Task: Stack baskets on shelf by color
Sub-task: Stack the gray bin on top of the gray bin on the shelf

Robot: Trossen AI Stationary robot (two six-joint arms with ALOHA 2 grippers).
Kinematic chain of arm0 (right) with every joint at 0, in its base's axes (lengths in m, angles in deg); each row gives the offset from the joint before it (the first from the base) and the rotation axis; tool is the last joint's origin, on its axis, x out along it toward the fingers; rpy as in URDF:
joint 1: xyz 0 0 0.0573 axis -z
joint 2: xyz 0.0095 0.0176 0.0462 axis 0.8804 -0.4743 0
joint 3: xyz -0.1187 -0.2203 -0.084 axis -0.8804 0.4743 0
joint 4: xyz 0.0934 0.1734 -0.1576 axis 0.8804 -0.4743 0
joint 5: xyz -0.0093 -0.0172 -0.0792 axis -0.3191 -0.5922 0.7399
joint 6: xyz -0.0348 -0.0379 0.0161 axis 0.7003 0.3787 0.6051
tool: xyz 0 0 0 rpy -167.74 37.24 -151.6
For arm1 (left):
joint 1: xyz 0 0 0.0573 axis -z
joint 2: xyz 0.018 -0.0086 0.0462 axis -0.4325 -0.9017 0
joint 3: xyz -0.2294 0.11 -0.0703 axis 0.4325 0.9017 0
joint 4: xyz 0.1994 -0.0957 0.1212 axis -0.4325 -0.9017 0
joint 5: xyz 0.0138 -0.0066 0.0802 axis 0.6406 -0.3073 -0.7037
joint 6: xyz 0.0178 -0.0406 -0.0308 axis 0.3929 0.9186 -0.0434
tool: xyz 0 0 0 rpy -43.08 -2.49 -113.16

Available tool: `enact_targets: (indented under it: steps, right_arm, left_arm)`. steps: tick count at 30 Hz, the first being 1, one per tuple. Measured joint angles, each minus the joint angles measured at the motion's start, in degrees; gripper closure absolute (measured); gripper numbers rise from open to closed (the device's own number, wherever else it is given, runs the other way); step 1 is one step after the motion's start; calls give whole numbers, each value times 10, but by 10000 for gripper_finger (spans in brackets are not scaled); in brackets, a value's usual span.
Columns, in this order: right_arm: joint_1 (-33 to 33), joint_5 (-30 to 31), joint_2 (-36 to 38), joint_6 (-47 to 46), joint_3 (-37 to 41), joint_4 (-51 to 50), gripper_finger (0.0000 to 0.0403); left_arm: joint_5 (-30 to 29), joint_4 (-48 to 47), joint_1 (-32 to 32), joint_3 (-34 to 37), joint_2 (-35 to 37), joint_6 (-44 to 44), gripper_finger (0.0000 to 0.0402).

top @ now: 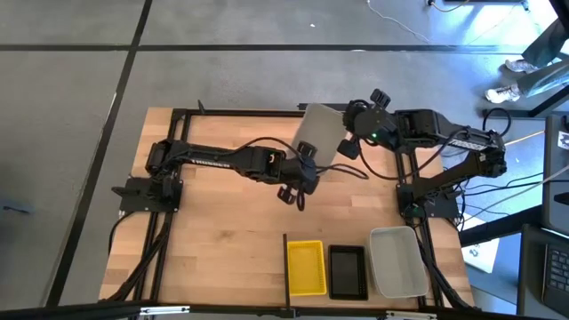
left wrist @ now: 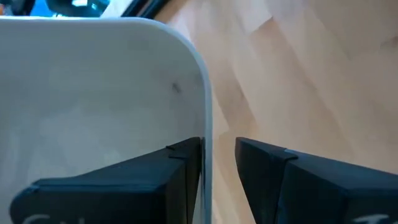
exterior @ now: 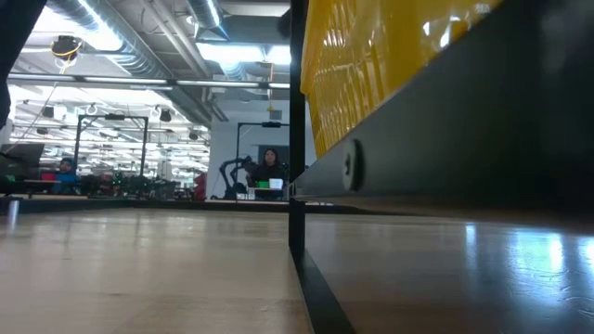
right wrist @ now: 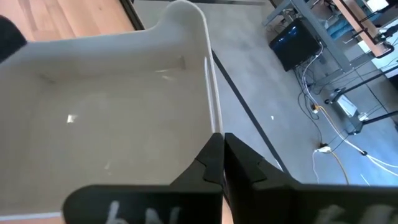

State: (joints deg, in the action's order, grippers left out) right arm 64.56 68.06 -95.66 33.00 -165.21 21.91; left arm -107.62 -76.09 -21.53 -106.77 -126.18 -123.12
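Two dark robot arms meet over the far middle of the plank table [top: 222,240], sharing a translucent grey-white basket [top: 317,135] held tilted above the wood. The right gripper [top: 348,145] has its fingers [right wrist: 214,163] pressed fully together, pinching the basket's thin rim at one long side. The left gripper [top: 304,171] stands with its fingers [left wrist: 180,163] spread, one inside the wall and one outside it, straddling the basket's edge near a rounded corner with a visible gap on the outer side, so it is not clamping. On the near edge of the table, a yellow basket [top: 306,266], a black basket [top: 347,271] and a second grey-white basket [top: 397,260] sit side by side in a row, just right of a thin dark upright divider [top: 285,264]; from table height the divider and the yellow basket fill much of the right half of the view, with the tabletop open to the left. A person's legs and pale shoes [top: 503,92] show on the floor past the right arm, among loose cables.
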Motion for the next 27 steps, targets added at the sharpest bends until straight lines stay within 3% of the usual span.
enact_targets:
  steps: [6, 16, 27]
  right_arm:
    - [0, -15, -16, 2, 0, 1, 403]
    - [1, -9, -47, 15, -1, -2, 403]
    - [0, 14, -28, 9, -1, -32, 403]
  left_arm:
    - [-89, -2, 0, 1, -1, -2, 315]
    - [-115, 25, 2, 2, -2, -8, 315]
    - [-144, 29, 40, 1, 31, 6, 315]
